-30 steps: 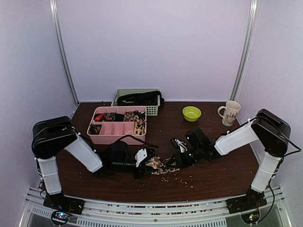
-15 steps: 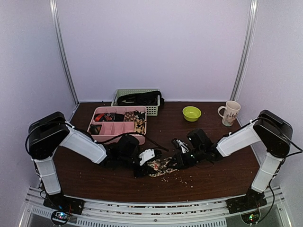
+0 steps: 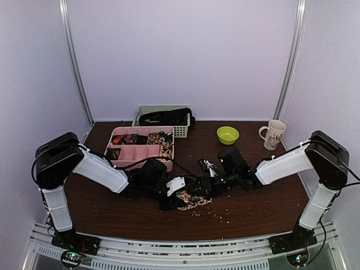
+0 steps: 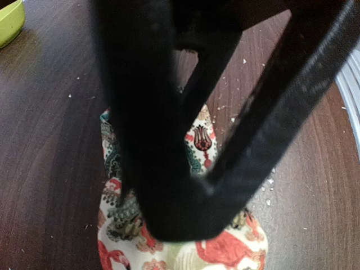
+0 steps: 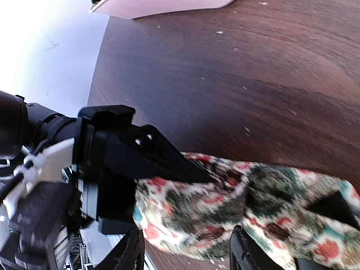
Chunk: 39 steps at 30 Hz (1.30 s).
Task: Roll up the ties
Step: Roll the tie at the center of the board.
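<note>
One of the ties [image 3: 192, 199], cream with red, green and brown print, lies bunched on the brown table between my two grippers. My left gripper [image 3: 171, 193] reaches in from the left and is shut on the tie's left end. In the right wrist view one left finger [image 5: 160, 160] lies over the tie [image 5: 225, 202]. My right gripper [image 3: 198, 187] faces it from the right. It [image 5: 185, 252] is open, its tips standing either side of the fabric. Black fingers [image 4: 163, 169] block much of the left wrist view, with the flamingo-print tie [image 4: 225, 247] beneath them.
A pink divided tray [image 3: 138, 165] holding rolled ties stands behind the left gripper. Farther back is a pale green basket [image 3: 181, 131] with black items. A green bowl [image 3: 228, 135] and a mug [image 3: 274, 134] stand at the back right. Crumbs [image 3: 219, 212] lie near the front.
My right gripper has slid left along the tie toward the left gripper and opened. The left arm reached further right. The visible stretch of tie has become shorter.
</note>
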### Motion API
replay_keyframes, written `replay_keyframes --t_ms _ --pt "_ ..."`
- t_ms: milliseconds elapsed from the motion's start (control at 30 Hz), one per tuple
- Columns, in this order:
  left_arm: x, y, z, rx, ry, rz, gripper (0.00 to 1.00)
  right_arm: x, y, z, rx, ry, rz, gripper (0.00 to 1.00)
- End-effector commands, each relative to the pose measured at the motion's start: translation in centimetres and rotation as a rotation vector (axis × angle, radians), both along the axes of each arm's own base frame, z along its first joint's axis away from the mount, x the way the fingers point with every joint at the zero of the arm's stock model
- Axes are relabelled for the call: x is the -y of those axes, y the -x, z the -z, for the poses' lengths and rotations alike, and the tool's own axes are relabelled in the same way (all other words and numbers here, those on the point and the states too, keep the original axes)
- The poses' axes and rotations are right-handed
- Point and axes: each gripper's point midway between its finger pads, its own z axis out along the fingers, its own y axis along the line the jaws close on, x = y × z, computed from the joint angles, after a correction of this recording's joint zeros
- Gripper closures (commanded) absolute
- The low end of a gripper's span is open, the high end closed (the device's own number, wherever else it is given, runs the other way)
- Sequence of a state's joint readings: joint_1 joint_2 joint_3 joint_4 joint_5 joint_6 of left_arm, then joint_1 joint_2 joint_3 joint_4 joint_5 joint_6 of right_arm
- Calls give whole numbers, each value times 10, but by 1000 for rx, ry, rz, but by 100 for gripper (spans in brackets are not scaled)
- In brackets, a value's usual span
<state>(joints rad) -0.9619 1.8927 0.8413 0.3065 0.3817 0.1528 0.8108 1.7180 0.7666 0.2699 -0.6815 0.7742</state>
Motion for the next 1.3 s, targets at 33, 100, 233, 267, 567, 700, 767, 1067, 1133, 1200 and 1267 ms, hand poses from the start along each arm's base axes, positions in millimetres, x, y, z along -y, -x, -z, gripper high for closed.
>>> replay_keyframes --t_ms 33,100,233,267,567,700,767,1067,1133,1200,1267 --pt "-37 19 58 -109 -190 -13 62 -19 -5 -1 -16 -40 -5 48" --pt "-37 18 57 -103 -182 -15 61 -21 -5 6 -22 -25 -13 50" --pt "-34 16 55 -86 -161 -14 60 -18 -1 25 -47 16 -24 57" --pt "-33 15 54 -80 -158 -15 60 -16 0 30 -51 25 -24 62" --pt "-25 -13 6 53 47 -100 34 10 4 73 -60 162 1 100" --pt "-19 -16 -37 145 224 -109 23 26 4 93 -81 216 27 100" --pt "-18 -13 -54 171 314 -108 21 33 4 100 -87 236 40 100" --pt "-1 -6 -38 165 409 -122 14 66 8 111 -72 335 69 100" --pt "5 -7 -36 165 428 -125 14 68 9 111 -66 346 65 100" --pt "12 -9 -35 155 437 -126 15 70 10 111 -63 352 61 100" --pt "21 -10 -36 142 451 -120 17 72 10 113 -59 362 59 100"
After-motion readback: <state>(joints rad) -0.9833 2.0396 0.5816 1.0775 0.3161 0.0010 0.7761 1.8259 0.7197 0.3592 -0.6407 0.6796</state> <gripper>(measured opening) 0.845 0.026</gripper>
